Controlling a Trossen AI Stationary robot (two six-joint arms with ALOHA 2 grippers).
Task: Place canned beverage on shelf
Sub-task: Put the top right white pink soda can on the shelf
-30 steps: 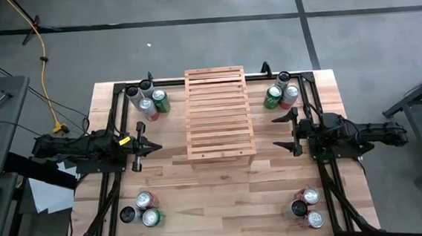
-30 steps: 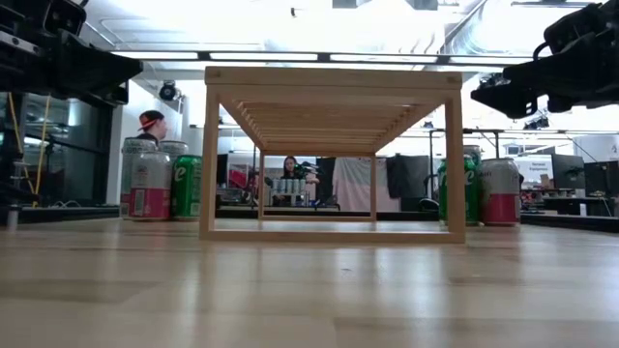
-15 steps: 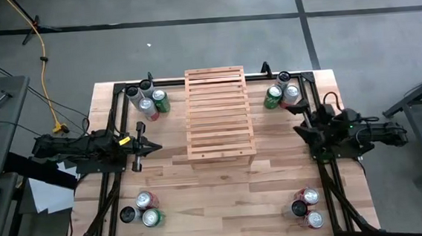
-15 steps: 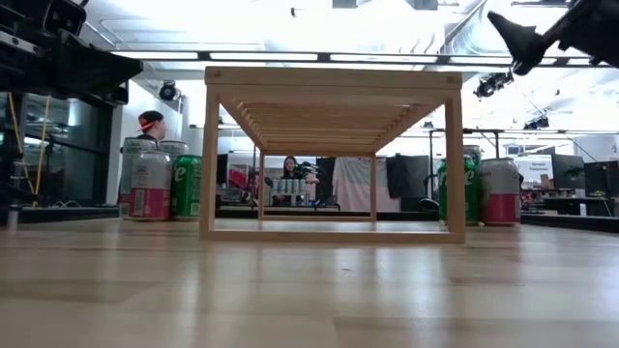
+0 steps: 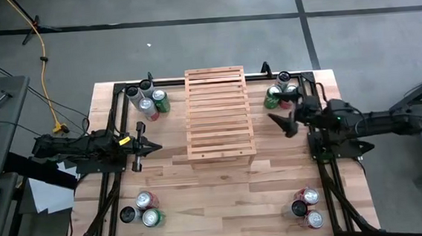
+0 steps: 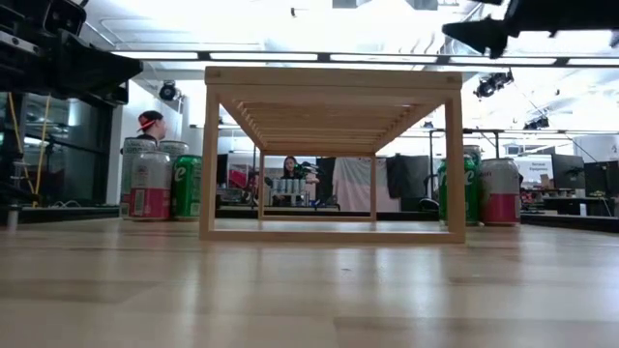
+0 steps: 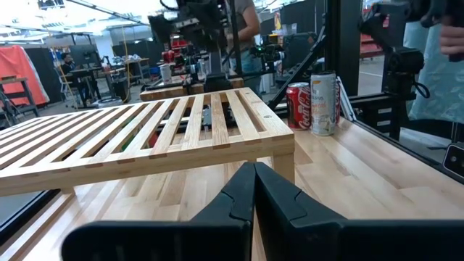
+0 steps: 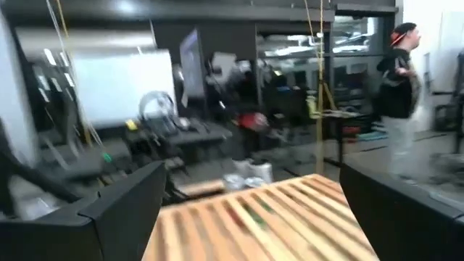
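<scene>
The shelf (image 5: 218, 114), a pale slatted wooden rack, stands mid-table on its legs (image 6: 329, 145); nothing stands on it. Canned beverages stand upright in four clusters: far left (image 5: 148, 100), far right (image 5: 281, 93), near left (image 5: 143, 210), near right (image 5: 306, 206). My left gripper (image 5: 140, 146) waits shut left of the shelf, pointing level at it (image 7: 254, 188). My right gripper (image 5: 284, 120) hovers open, well above the table, between the shelf's right side and the far right cans (image 6: 479, 34). Nothing is between its fingers (image 8: 250, 174).
Black arm frames run along the table's left and right edges (image 5: 108, 185). People stand in the room beyond the table (image 8: 399, 94). Bare tabletop (image 5: 224, 199) lies in front of the shelf, between the two near can clusters.
My right gripper has risen well above the table, tipped its fingers slightly upward, and shifted a little toward the far edge, nearer the far right cans. It stays open and holds nothing. No can has moved.
</scene>
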